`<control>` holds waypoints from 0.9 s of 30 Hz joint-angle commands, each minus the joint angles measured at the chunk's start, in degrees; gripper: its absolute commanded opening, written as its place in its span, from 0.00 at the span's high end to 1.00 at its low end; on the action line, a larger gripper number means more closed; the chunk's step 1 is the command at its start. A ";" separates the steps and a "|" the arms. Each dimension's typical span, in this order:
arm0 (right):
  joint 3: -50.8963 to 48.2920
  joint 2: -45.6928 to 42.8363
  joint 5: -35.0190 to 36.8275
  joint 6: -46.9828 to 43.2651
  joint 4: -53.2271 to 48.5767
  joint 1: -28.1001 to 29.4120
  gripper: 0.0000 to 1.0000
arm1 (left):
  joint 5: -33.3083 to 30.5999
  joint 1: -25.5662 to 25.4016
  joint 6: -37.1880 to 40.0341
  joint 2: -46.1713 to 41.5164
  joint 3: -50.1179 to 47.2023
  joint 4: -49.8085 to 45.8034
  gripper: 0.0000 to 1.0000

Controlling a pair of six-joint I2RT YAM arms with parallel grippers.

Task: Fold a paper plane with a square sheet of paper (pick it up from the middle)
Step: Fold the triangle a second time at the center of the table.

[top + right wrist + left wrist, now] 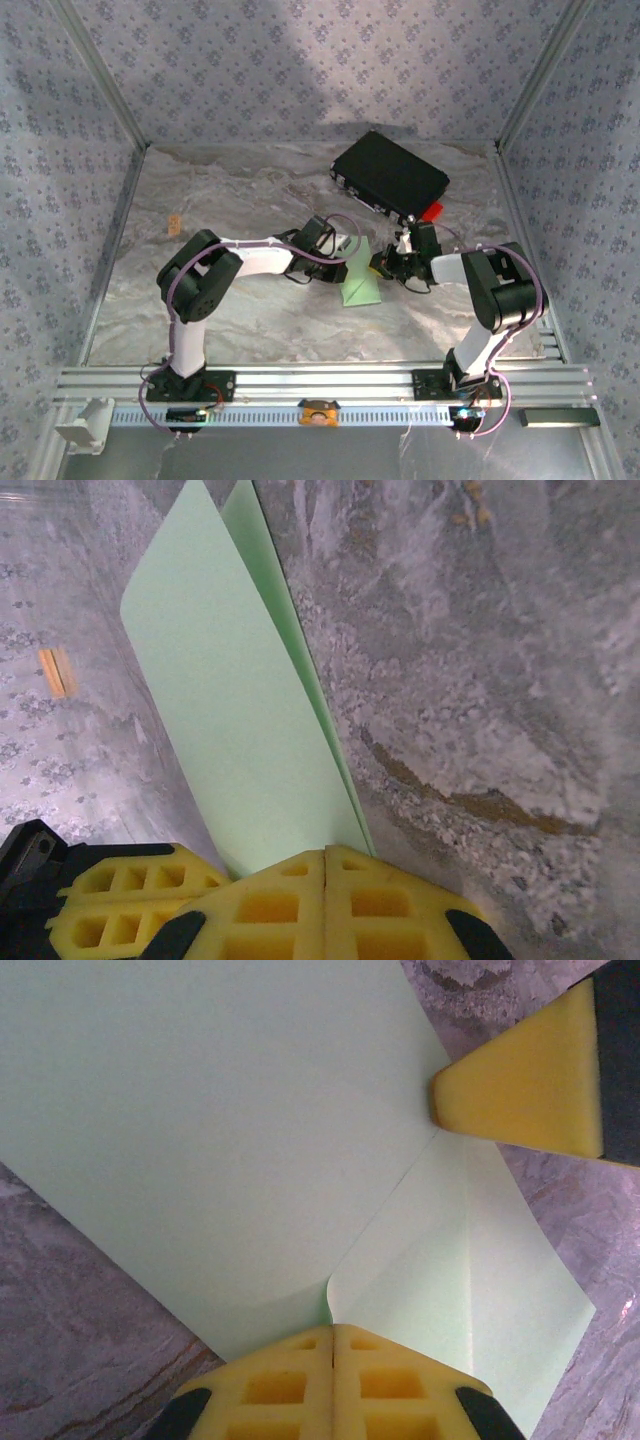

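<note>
Jaws clamped together on the square sheet of paper (230, 1130), the left gripper (332, 1345) holds it folded and lying on the middle of the marbled surface (250, 190), while the right gripper presses on it. Yellow pads (385, 1390) hide the pinched edge.

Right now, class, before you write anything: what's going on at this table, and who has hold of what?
The left tool is shut on one thin pale green sheet of paper at the middle of the marbled table, and the closed right tool presses on it. The sheet is bent double into two layers, not yet a pointed plane. A black rectangular case sits at the back of the table, just right of centre.
</note>
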 commanded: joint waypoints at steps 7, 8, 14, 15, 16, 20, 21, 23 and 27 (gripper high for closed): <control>2.37 -7.27 0.60 -3.46 -10.43 0.71 1.00 | -0.52 0.32 0.91 0.89 -0.55 -2.67 1.00; 2.42 -7.43 0.14 -3.53 -10.73 1.23 1.00 | -0.51 0.33 0.91 0.84 -0.54 -2.77 1.00; 0.79 -6.29 -1.15 -0.32 -6.37 5.35 1.00 | -0.59 0.32 0.87 0.97 -0.56 -2.75 1.00; 0.65 -5.94 -1.05 -0.03 -5.98 5.56 1.00 | -0.60 0.33 0.83 0.97 -0.55 -2.71 1.00; 0.57 -5.45 -0.98 0.19 -5.49 5.79 1.00 | -0.57 0.36 0.83 0.97 -0.56 -2.69 1.00; -0.11 -3.03 -1.67 0.64 -3.11 6.04 1.00 | -0.60 0.33 1.17 0.95 -0.29 -3.19 1.00; -0.31 -2.57 -1.68 0.62 -2.67 6.02 1.00 | -0.67 0.32 1.18 0.91 -0.29 -3.14 1.00; -0.76 -1.53 -0.90 0.27 -3.04 5.87 1.00 | -0.60 0.33 1.22 0.97 -0.21 -3.35 1.00; -2.68 0.50 -0.03 -0.16 -2.32 5.38 1.00 | -0.51 0.37 1.03 0.65 -0.20 -3.21 1.00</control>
